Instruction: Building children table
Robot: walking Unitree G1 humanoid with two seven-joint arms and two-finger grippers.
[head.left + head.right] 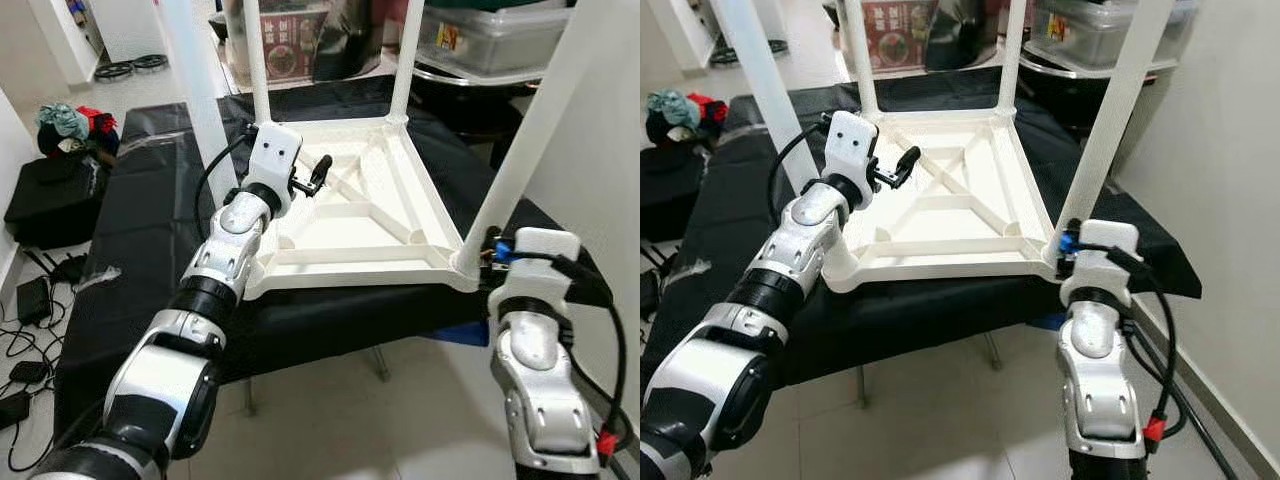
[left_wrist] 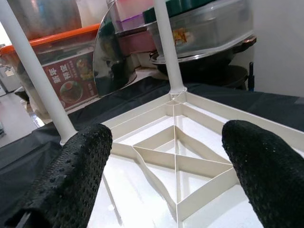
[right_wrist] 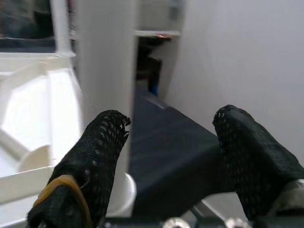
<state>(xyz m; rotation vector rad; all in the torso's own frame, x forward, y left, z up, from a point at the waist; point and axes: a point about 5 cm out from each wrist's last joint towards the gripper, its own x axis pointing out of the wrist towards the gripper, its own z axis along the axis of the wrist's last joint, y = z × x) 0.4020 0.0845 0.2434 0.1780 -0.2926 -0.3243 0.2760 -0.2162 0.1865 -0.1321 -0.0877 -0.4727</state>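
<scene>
Black-covered bench (image 1: 150,200): carries the whole piece.

Children's table (image 1: 350,225), white plastic, upside down on the bench, ribbed underside up. Judged light and stiff, smooth enough to slip; best taken by a rim or low on a leg.

4 legs (image 1: 262,70), all fitted and standing upward.

Left gripper (image 2: 166,156): over the left rim, fingers spread wide, empty.

Right gripper (image 3: 164,156): at the near right corner leg (image 1: 530,135), fingers wide apart, holding nothing.
</scene>
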